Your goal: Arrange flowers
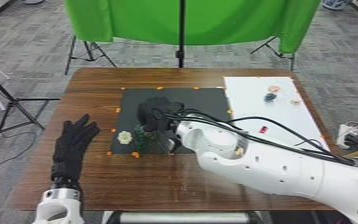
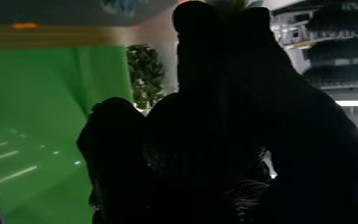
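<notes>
The white flower (image 1: pixel 125 137) is on the dark mat (image 1: pixel 204 97), near the right hand (image 1: pixel 155 113); I cannot tell whether that hand grips anything. The left hand (image 1: pixel 71 142) is spread, fingers straight. The bloom looks light and easily crushed, so its stem is the safer hold.

Head view: fairly bright, even light on the desk (image 1: pixel 118 185); white sheet (image 1: pixel 291 117) beside my right robot hand (image 1: pixel 158 114) comes out brightest, black glove mostly loses its folds. Wrist view: high contrast, robot hand (image 2: pixel 224 100) nearly a silhouette, heavily shadowed. White light strips (image 2: pixel 357 103) glare just beside it; bright specks in its gaps. Pale light streaks on green cloth (image 2: pixel 51 100) behind it, dim grey surface (image 2: pixel 60 11) past the fingertips.
</notes>
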### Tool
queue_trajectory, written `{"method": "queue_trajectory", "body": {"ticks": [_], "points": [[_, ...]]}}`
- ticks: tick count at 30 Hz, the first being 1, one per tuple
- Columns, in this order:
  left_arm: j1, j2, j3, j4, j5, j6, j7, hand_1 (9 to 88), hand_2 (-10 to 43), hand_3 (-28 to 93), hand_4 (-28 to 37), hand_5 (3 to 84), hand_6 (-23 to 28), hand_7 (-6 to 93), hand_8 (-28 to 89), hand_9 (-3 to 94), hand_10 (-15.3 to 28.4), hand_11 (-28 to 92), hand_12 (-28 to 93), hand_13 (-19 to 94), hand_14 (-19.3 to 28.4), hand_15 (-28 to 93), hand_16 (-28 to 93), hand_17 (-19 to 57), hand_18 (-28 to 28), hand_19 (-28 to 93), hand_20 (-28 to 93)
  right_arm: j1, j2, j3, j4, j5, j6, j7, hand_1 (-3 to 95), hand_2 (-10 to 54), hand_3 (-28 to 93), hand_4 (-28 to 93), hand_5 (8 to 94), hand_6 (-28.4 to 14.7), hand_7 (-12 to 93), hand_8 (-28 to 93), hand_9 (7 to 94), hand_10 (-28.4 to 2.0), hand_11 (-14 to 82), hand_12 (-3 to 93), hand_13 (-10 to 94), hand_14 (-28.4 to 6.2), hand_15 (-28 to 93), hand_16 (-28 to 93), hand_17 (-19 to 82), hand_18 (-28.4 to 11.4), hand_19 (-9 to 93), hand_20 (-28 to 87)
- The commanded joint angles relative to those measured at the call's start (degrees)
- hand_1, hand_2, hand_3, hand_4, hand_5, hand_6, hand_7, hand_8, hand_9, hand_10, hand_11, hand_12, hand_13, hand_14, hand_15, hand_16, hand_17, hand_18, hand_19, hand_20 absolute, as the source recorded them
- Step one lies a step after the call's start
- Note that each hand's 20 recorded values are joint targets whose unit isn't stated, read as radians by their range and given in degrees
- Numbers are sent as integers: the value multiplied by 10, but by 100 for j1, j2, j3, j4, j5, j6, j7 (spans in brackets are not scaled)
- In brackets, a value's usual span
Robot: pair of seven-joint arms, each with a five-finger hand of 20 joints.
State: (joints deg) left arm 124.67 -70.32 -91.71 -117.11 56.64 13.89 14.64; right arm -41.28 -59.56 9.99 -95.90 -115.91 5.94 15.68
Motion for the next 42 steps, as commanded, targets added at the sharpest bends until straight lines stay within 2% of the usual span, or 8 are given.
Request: {"method": "queue_trajectory", "body": {"ticks": [1, 10, 13, 18, 33, 35, 38, 42], "points": [[104, -30, 47, 42, -26, -64, -7, 251, 328, 446, -283, 380, 87, 37, -50, 392, 154, 150, 99, 284, 185, 229, -19, 30, 133, 117, 166, -25, -207, 19, 454, -230, -124, 74, 597, -95, 588, -189, 784, 34, 218, 60, 897, -87, 49, 350, 936, 2, 600, 340, 681, -96, 932, 618], [152, -47, 22, 22, 1, -64, -56, 233, 296, 480, -283, 378, 85, 42, -52, 390, 151, 156, 98, 282, 184, 237, -23, 28, 132, 125, 165, -96, -117, 79, 462, -175, -327, 125, 562, -95, 581, -179, 714, 34, 213, 40, 834, -101, 86, 309, 926, -2, 601, 348, 673, -99, 932, 618], [149, -51, 23, 18, 15, -70, -78, 225, 278, 493, -283, 376, 86, 41, -52, 389, 151, 159, 99, 281, 185, 240, -24, 27, 131, 127, 165, -108, -113, 107, 445, -153, -358, 123, 516, -95, 634, -185, 671, 35, 201, 18, 820, -103, 108, 289, 923, -2, 601, 347, 671, -99, 932, 619], [176, -51, 5, 6, 30, -96, -82, 217, 249, 510, -283, 374, 87, 38, -51, 387, 151, 161, 100, 280, 185, 239, -26, 24, 132, 129, 163, -112, -71, 144, 405, -109, -387, 120, 488, -95, 665, -199, 629, 41, 198, -108, 801, -107, 133, 264, 918, -2, 599, 347, 668, -100, 932, 618], [215, -96, -18, -25, 77, -114, -159, 203, 216, 544, -283, 371, 87, 34, -48, 384, 151, 162, 102, 281, 187, 239, -24, 22, 133, 128, 162, -161, 271, 694, -46, 14, -704, 141, 428, -95, 701, -205, 516, 46, 174, -121, 742, -121, 163, 193, 907, -8, 589, 343, 648, -107, 932, 609], [207, -103, -14, -25, 93, -120, -163, 203, 215, 546, -283, 370, 86, 35, -48, 384, 151, 162, 102, 280, 187, 239, -24, 22, 133, 128, 161, -226, 424, 877, -167, 61, -276, 278, 419, -95, 695, -204, 517, 41, 174, -119, 733, -123, 161, 191, 902, -13, 583, 342, 637, -113, 932, 605], [291, -87, -38, -61, 76, -81, -149, 206, 211, 544, -283, 369, 87, 34, -48, 384, 150, 162, 103, 280, 187, 239, -24, 21, 134, 128, 162, -297, 751, 1153, -391, 160, 142, 536, 368, -89, 684, -162, 596, 17, 165, -99, 740, -130, 163, 192, 894, -23, 584, 341, 629, -116, 932, 599], [304, -103, -49, -74, 83, -59, -167, 204, 205, 550, -283, 369, 87, 33, -47, 383, 150, 163, 103, 280, 187, 240, -23, 20, 134, 129, 161, -305, 1104, 1364, -461, 120, -149, 792, 310, -17, 658, -145, 672, 3, 164, -92, 786, -141, 200, 210, 903, -31, 590, 337, 640, -122, 932, 602]]}}
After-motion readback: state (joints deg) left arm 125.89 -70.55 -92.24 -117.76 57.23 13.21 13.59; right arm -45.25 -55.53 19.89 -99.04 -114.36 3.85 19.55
